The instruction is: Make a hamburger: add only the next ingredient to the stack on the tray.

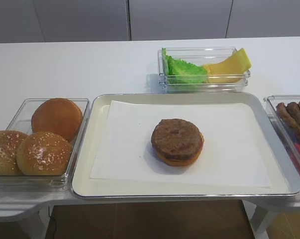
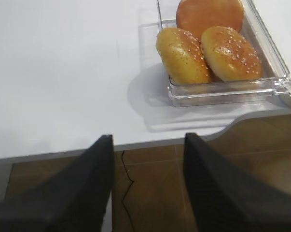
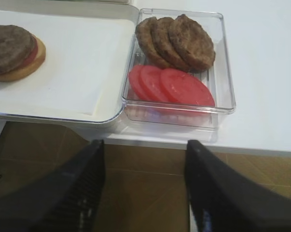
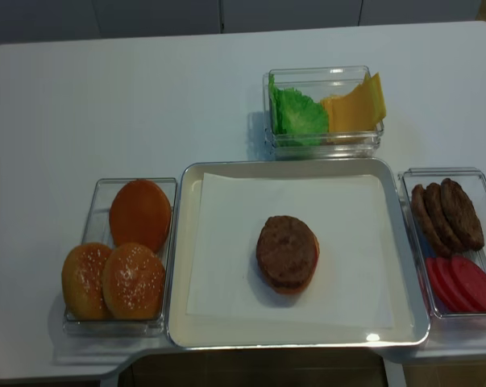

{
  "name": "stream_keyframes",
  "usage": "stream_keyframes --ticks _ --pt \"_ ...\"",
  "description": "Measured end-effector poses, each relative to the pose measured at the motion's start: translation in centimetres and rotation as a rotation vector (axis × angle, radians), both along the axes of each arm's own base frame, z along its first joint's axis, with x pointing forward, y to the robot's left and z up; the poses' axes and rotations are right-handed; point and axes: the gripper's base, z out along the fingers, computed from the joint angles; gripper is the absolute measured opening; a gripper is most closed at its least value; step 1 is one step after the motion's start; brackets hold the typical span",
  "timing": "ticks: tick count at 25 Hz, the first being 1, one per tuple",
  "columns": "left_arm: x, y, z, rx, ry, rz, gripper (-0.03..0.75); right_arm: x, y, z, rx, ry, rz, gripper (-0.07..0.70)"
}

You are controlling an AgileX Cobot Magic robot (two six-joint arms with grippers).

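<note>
On the silver tray (image 1: 85,185) (image 4: 180,326), lined with white paper, sits the stack (image 1: 177,142) (image 4: 287,253): a golden bun base, a red disc, and a dark-brown rough meat patty (image 3: 8,47) lying flat on top. My right gripper (image 3: 145,144) is open and holds nothing. It hangs off the table's front edge, below the tray's right corner. My left gripper (image 2: 148,137) is also open with nothing between its fingers, off the front edge to the left of the bun tub. Neither gripper shows in the exterior views.
A clear tub (image 3: 226,92) (image 4: 409,179) right of the tray holds three patties (image 3: 176,41) and red slices (image 3: 172,84). Left of the tray, another tub (image 1: 20,112) (image 2: 275,79) holds three buns. A tub with lettuce and cheese (image 1: 204,69) stands behind the tray.
</note>
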Motion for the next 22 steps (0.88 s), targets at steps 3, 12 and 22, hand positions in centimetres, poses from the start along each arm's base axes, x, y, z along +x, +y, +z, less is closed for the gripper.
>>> stream_keyframes --ticks 3,12,22 --pt "0.00 0.00 0.00 0.000 0.000 0.000 0.349 0.25 0.06 -0.35 0.002 0.002 0.001 0.438" --pt "0.00 0.00 0.00 0.000 0.000 0.000 0.349 0.30 0.07 -0.35 0.003 -0.002 0.001 0.452" --pt "0.00 0.00 0.00 0.000 0.000 0.000 0.349 0.30 0.07 -0.35 0.003 -0.002 0.001 0.445"
